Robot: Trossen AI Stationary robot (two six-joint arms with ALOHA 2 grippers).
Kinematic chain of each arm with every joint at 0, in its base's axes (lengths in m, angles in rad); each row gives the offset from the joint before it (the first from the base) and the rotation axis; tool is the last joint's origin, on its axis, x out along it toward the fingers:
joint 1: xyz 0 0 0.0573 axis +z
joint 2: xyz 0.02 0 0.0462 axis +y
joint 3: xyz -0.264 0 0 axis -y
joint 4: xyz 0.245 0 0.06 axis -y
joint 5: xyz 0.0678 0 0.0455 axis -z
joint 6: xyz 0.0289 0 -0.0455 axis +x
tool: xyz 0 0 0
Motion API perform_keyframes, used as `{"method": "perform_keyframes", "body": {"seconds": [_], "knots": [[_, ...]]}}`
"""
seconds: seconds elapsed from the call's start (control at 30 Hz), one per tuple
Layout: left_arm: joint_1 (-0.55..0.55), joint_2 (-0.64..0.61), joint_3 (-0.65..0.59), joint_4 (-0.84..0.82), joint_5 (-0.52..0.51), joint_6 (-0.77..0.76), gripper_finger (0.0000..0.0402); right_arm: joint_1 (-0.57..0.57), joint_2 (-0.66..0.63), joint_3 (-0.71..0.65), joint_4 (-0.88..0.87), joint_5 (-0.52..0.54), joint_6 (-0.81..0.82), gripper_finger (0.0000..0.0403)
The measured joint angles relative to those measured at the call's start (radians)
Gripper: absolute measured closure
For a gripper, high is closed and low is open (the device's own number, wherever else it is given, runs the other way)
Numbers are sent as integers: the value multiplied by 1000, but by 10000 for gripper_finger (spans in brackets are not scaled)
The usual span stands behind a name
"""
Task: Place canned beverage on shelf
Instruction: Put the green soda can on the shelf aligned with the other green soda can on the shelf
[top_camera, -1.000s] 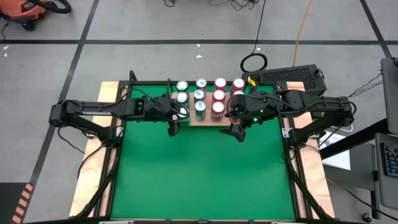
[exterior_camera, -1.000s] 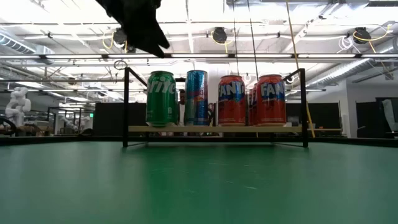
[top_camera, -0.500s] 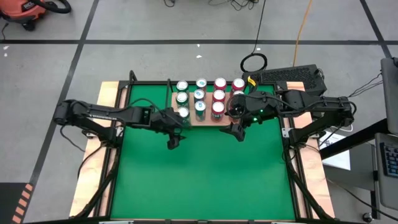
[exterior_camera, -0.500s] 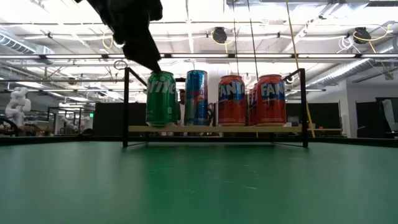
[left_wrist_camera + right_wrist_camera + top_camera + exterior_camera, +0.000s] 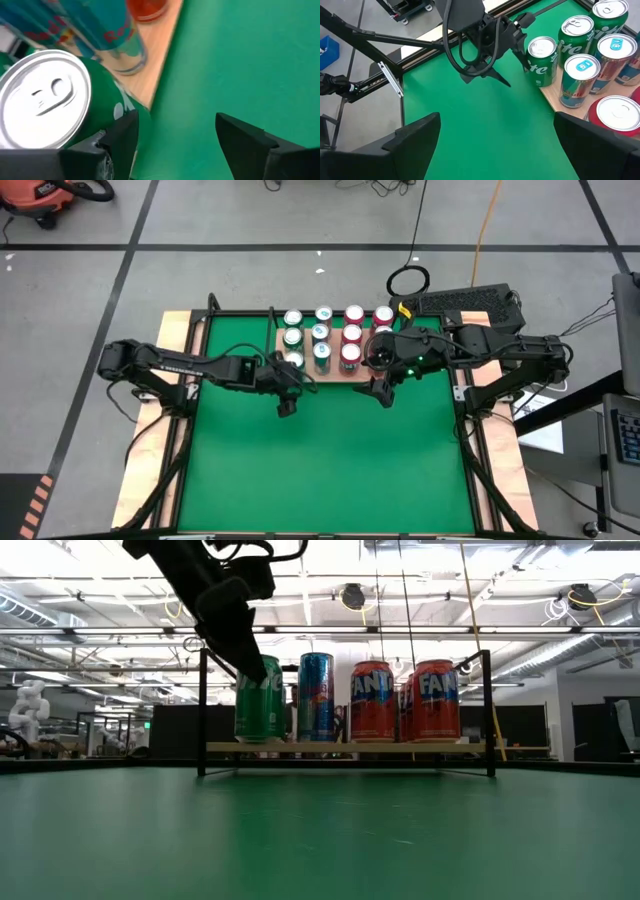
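The shelf (image 5: 332,376), a light-wood board with a black rail (image 5: 205,710), stands at the table's far middle and carries several cans: green, blue and red ones. The green can (image 5: 45,100) at its near left corner (image 5: 294,361) stands upright on the board. My left gripper (image 5: 175,125) is open, slanting down just beside this can on its near side (image 5: 512,70), with only green mat between its fingers. My right gripper (image 5: 495,145) hangs open above the mat by the shelf's near right part (image 5: 385,390) and holds nothing. My left gripper has the outer side of one finger (image 5: 122,137) right next to the green can's wall (image 5: 125,107), high on the side that faces the table's near edge. Whether finger and can touch, I cannot tell. The can stands upright on the board.
A blue can (image 5: 117,37) and red cans (image 5: 430,700) stand close behind and beside the green one. Black frame rails and pale wooden strips (image 5: 170,330) run along the table's sides. The green mat (image 5: 330,470) on the near side is open.
My left gripper has come down and gone slightly toward the table's near edge. It has sunk from above the shelf's rail to the level of the green can's top. The cans and my right gripper have kept still.
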Motion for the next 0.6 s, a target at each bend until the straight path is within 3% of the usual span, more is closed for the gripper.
{"method": "perform_keyframes", "body": {"seconds": [0.6], "knots": [[1,0,0,-5,-88,-5,147,0,0,0,0,-2,-9,23]]}}
